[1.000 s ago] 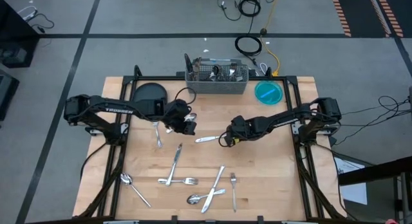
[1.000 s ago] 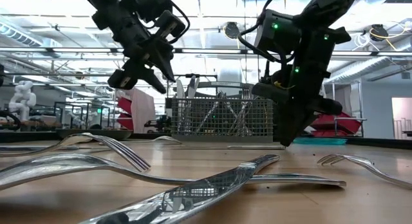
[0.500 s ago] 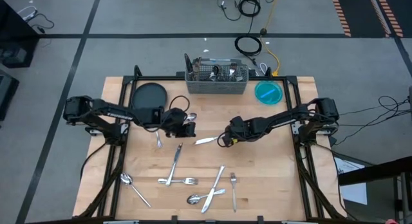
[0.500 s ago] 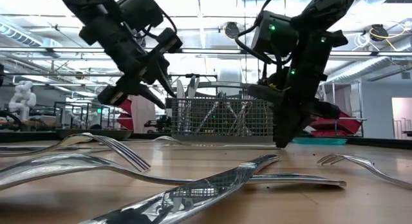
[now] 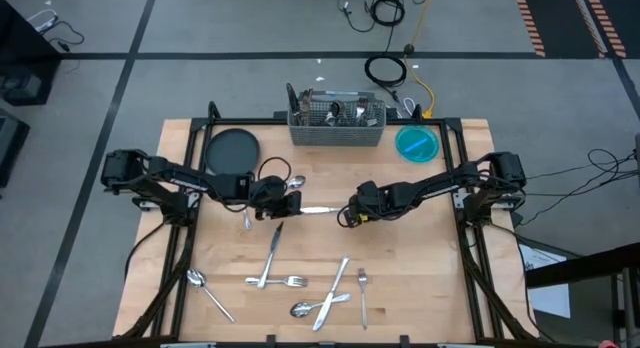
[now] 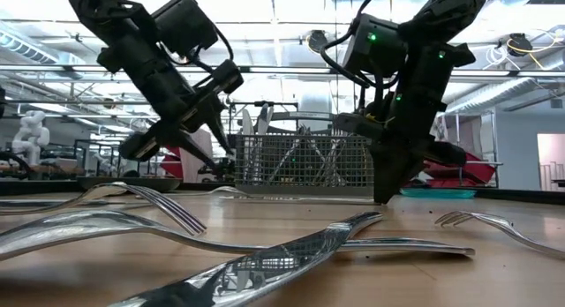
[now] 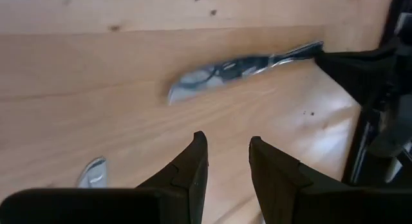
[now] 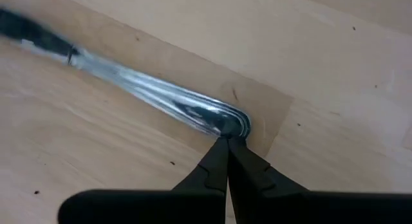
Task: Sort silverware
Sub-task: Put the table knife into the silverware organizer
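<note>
The left gripper, fingers apart and empty, has moved toward the knife that the right gripper, pinched together, holds by the handle's end, blade toward 9 o'clock, so a handover seems near.

2 arms hang over scattered silverware (wire caddy behind).

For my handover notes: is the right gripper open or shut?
Shut: in the right wrist view the right gripper has its fingers pressed together on the knife handle's end.
</note>
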Motion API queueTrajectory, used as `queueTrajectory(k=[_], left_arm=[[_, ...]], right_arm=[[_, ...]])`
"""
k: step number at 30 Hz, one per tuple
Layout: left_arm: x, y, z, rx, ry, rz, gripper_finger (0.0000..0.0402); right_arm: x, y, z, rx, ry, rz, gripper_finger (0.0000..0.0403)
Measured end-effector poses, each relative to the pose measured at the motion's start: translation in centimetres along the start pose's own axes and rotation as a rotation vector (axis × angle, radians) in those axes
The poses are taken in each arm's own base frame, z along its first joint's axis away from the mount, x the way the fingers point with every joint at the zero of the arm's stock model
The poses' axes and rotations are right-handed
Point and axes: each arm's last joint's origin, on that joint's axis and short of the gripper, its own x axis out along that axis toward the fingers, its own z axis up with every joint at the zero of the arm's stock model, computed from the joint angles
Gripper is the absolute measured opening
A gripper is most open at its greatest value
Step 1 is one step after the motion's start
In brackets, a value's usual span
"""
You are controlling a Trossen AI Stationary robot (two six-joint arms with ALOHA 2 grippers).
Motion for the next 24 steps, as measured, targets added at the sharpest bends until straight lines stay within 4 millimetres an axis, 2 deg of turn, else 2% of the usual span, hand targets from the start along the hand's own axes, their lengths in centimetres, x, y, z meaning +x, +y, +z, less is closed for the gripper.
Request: queueTrajectory(k=[8,13,18,24], left_arm=[[0.1,0.4,0.3,-0.027,-0.078,0.015,0.0119],[1.7,1.3,1.3,-0.059,-0.081,0.064,0.0119],[3.8,2.0,1.6,-0.102,-0.042,0.072,0.0119],[3.9,2.1,2.2,-0.124,-0.062,0.064,0.0119]], right_arm=[[0.1,0.2,0.0,-0.009,0.001,0.027,0.0],[0.1,0.2,0.0,-0.019,-0.002,0.022,0.0],[0.1,0.2,0.0,-0.026,-0.005,0.02,0.0],[0.1,0.2,-0.1,-0.05,-0.005,0.02,0.0]])
